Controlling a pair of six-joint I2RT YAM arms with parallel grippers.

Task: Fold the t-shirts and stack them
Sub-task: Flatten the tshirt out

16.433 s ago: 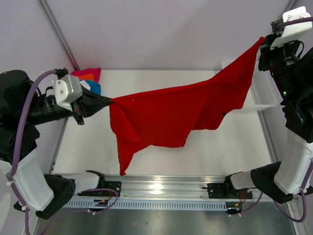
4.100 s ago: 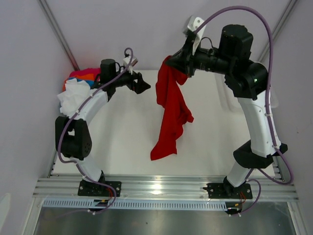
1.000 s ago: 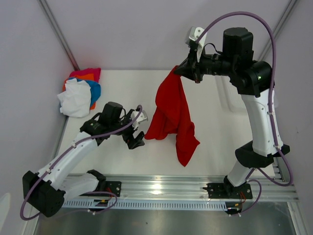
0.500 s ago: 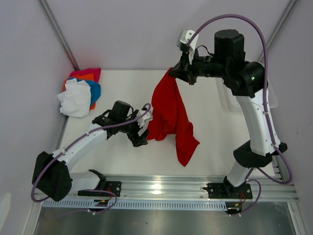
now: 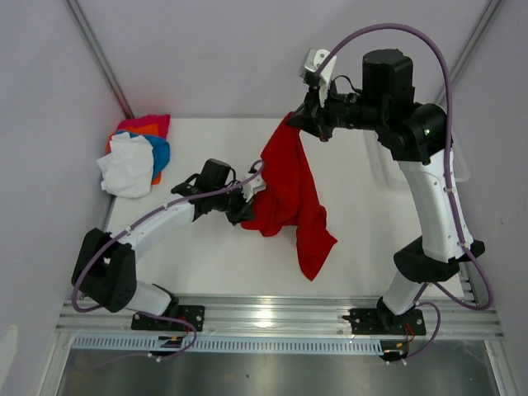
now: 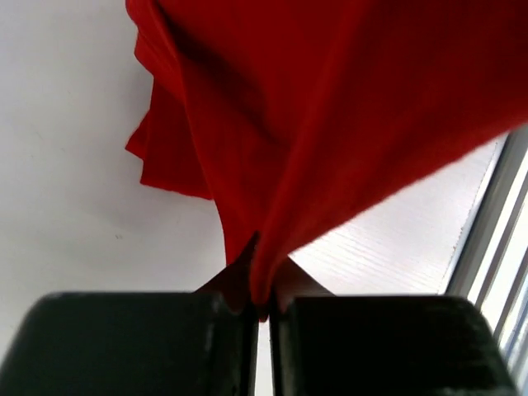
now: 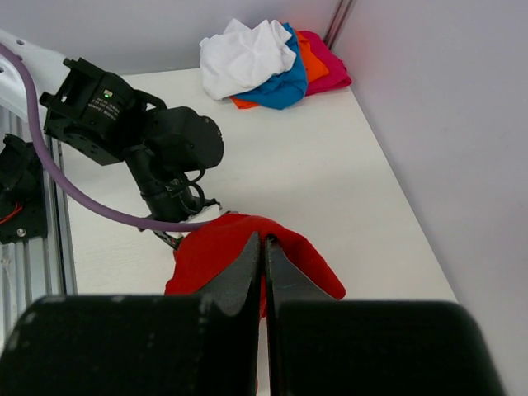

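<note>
The large red t-shirt (image 5: 289, 186) hangs bunched from my right gripper (image 5: 297, 124), which is shut on its top edge high over the back of the table; it also shows in the right wrist view (image 7: 223, 252). Its lower end trails on the table (image 5: 313, 247). My left gripper (image 5: 252, 196) is low at the shirt's left side and shut on a fold of the red cloth (image 6: 264, 272). The white, blue, orange and pink t-shirts (image 5: 136, 157) lie in a heap at the back left corner.
The white mesh basket (image 5: 458, 169) stands at the right edge, mostly hidden by my right arm. The metal rail (image 5: 264, 318) runs along the near edge. Grey walls close in the table at the back and sides.
My left arm has swung from the back left, down across the table to the hanging shirt, and its gripper has closed on the cloth. The right gripper keeps holding the shirt up.
</note>
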